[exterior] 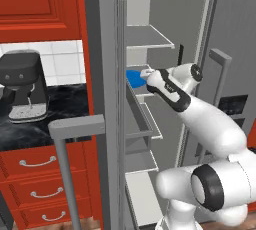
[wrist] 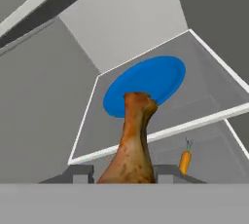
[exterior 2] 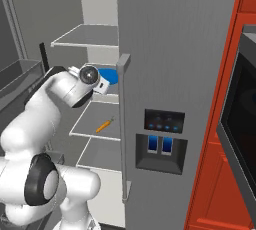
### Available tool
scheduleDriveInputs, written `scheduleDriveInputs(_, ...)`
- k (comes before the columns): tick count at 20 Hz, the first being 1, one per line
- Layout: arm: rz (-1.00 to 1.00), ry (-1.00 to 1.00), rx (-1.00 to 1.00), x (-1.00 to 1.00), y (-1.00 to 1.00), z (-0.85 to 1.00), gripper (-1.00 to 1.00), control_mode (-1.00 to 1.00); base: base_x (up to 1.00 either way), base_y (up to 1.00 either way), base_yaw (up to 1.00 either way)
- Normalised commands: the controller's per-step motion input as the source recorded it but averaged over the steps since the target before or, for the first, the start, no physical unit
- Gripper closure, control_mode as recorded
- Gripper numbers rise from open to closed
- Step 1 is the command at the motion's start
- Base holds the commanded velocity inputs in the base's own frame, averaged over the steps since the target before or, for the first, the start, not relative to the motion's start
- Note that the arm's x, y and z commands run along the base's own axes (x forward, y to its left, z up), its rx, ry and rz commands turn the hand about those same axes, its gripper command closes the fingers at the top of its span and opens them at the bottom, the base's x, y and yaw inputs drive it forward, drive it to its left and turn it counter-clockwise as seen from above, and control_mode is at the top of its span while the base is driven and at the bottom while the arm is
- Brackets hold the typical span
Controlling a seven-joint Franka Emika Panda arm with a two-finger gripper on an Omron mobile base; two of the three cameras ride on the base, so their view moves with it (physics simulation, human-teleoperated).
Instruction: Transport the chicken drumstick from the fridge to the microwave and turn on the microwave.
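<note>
Tool clamps the chicken drumstick, whose thick end is cut off at its fingers.

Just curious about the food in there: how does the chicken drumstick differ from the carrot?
The chicken drumstick is brown, thick and gripped between the gripper's jaws above the blue plate's shelf; the carrot is orange, slim and lies loose on the shelf below. Both are food inside the open fridge.
</note>
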Motion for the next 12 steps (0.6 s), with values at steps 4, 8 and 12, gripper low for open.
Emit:
scheduleDriveInputs(4, 0.12, 0.14, -0.02, -0.87, -0.02, 0.36, 1.00, -1.00, 0.00, 0.00, 0.00)
scheduleDriveInputs(8, 0.12, 0.13, -0.07, -0.90, -0.08, -0.03, 1.00, -1.00, 0.00, 0.00, 0.00)
scheduleDriveInputs(12, 0.10, 0.12, -0.06, -0.85, -0.18, -0.23, 1.00, -1.00, 0.00, 0.00, 0.00)
